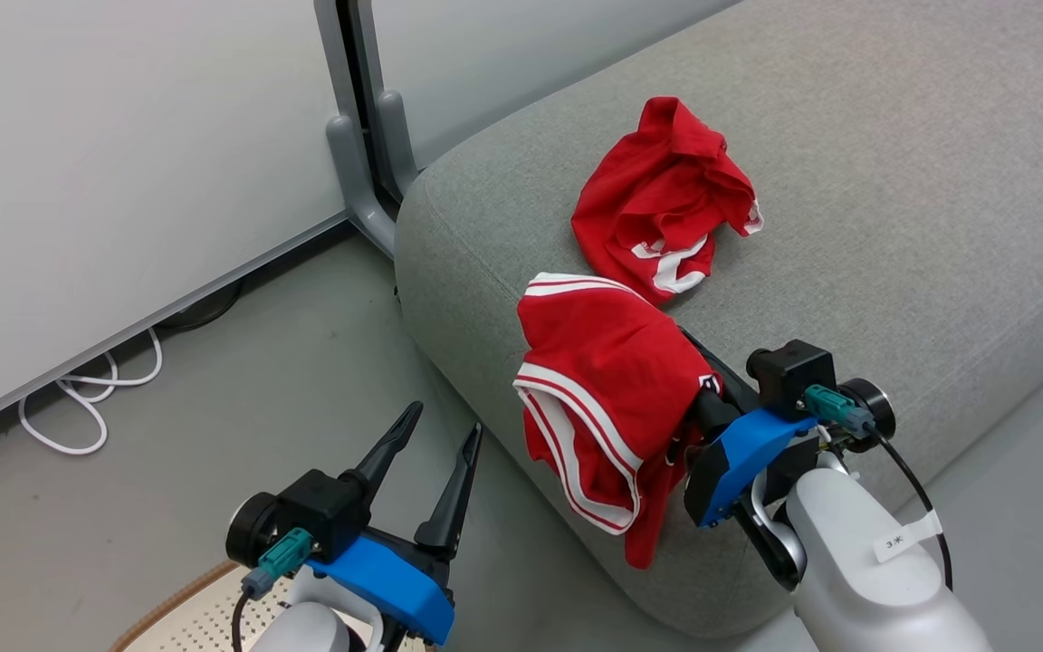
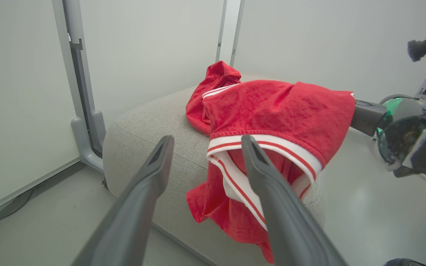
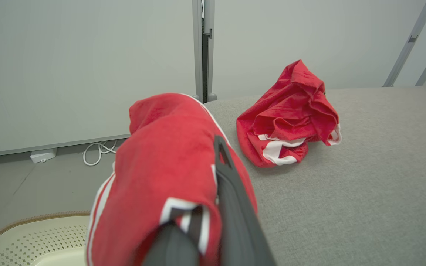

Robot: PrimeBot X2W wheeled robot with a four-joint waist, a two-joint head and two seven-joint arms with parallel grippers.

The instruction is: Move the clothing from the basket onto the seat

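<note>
your right gripper (image 3: 216, 147) is pinched together on a red garment (image 1: 607, 380) with white stripe trim. the cloth drapes over its fingers and hangs down past the rounded front edge of the seat (image 1: 893, 226). whether the cloth rests on the cushion, you cannot tell. a second red garment (image 1: 666, 204) lies crumpled on the seat top, just beyond the held one. your left gripper (image 1: 444, 418) hangs over the floor (image 1: 214, 380) beside the seat, fingers spread wide apart. the basket (image 1: 205, 616) sits low at your left, under that gripper; brown rim and perforated wall show. a white cable (image 1: 87, 398) loops on the floor by the wall panel (image 1: 123, 163).
</note>
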